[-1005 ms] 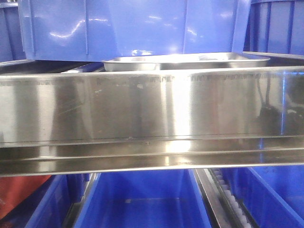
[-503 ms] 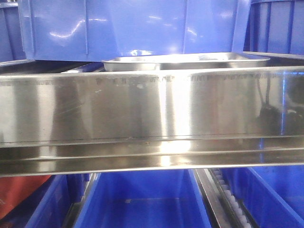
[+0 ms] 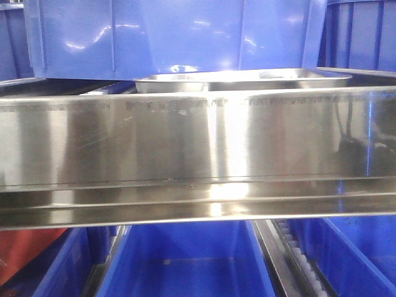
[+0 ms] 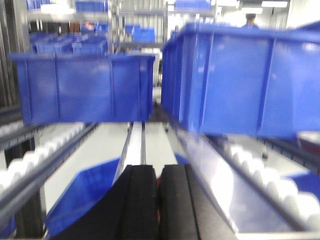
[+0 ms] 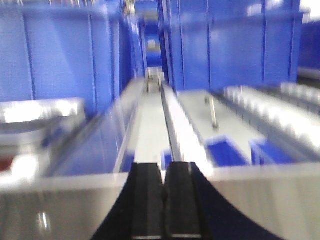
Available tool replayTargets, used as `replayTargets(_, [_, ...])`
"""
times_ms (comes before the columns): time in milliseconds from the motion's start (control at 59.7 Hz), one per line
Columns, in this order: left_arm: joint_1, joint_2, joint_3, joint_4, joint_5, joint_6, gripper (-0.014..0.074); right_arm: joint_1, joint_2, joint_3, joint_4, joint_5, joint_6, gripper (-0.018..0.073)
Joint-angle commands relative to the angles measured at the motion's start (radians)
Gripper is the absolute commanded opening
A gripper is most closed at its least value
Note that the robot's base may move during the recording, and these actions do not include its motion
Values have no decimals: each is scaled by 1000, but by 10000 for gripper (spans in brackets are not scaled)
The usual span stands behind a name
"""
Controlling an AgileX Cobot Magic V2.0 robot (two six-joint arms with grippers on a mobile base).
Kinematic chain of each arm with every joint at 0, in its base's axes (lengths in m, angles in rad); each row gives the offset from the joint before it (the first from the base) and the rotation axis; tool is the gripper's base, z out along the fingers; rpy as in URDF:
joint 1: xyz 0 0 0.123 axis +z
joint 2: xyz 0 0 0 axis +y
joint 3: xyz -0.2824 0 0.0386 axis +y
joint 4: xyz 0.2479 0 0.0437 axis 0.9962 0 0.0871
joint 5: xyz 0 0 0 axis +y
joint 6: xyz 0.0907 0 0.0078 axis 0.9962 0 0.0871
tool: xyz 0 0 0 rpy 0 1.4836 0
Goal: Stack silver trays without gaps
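In the front view a wide steel rail (image 3: 198, 148) bars the whole middle of the frame. Above it only a thin slot is open, and the silver tray (image 3: 247, 79) sits there with a blue bin (image 3: 173, 37) close behind. In the left wrist view, a clear lane runs up the centre between the left bin (image 4: 82, 87) and the right bin (image 4: 240, 80).

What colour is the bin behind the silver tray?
Blue. The bin shows best in the front-facing view.

Left gripper (image 4: 159, 202) closed, right gripper (image 5: 164, 202) — seemingly closed
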Motion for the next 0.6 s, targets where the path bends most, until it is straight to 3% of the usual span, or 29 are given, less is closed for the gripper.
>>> replayTargets(0, [-4, -4, -17, -23, -95, -1, -6, -4, -4, 0, 6, -163, -3, -71])
replayTargets(117, [-4, -4, -130, -30, -112, -1, -6, -4, -4, 0, 10, -310, -2, -71])
replayTargets(318, [-4, 23, -435, -30, 264, -1, -6, -4, -4, -192, 10, -222, -2, -71])
replayTargets(436, [-4, 121, -614, -30, 465, -1, -6, -4, -4, -386, 10, 6, -2, -71])
replayTargets(586, [-4, 295, -815, -40, 677, -1, -6, -4, 59, -670, 10, 504, -2, -80])
